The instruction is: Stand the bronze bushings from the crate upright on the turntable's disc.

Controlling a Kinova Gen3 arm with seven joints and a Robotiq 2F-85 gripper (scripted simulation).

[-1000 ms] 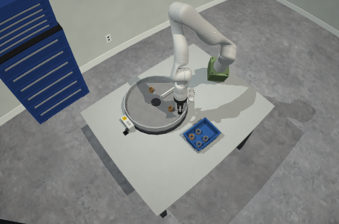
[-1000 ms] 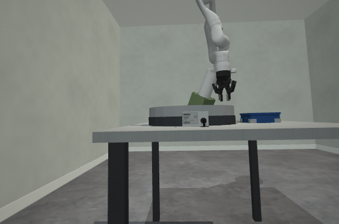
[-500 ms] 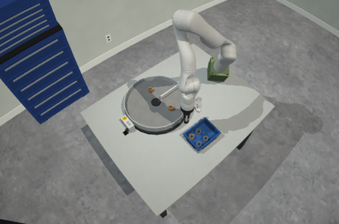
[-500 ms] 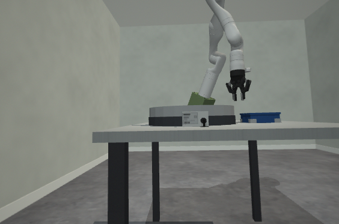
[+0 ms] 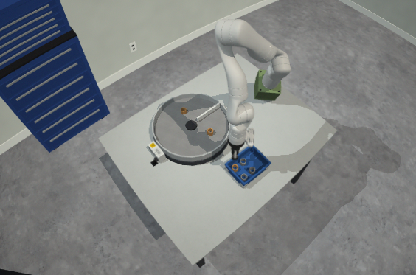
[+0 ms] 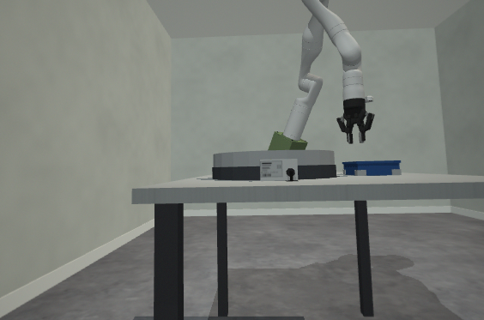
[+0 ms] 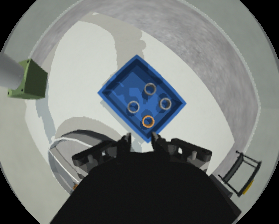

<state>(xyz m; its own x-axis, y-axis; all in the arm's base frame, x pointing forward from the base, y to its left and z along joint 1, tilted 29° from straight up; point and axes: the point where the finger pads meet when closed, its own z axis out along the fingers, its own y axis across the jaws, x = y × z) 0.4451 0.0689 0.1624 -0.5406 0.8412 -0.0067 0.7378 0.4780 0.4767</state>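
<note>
My gripper [image 5: 234, 157] [image 6: 356, 141] [image 7: 141, 137] is partly open and empty, above the left corner of the blue crate [image 5: 258, 173] [image 6: 378, 168] [image 7: 118, 74]. In the crate, one bronze bushing [image 5: 234, 170] [image 7: 148, 127] stands upright near that corner, just ahead of the fingers in the wrist view. Three steel bushings [image 5: 243, 164] [image 7: 133, 112] share the crate. Two more bronze bushings stand apart on the grey disc [image 5: 171, 136]: one bronze bushing [image 5: 184, 111] toward the back, one bronze bushing [image 5: 210, 133] toward the crate side. Both look upright, clear of the black hub [image 5: 191, 125].
A raised rim [image 5: 173, 153] [image 6: 240, 160] surrounds the disc. A white bar [image 5: 208, 111] reaches from the rim toward the hub. A white box [image 5: 156, 150] [image 6: 279, 170] with a black knob sits outside the rim. The green arm base [image 5: 267, 91] [image 7: 35, 80] stands at the back.
</note>
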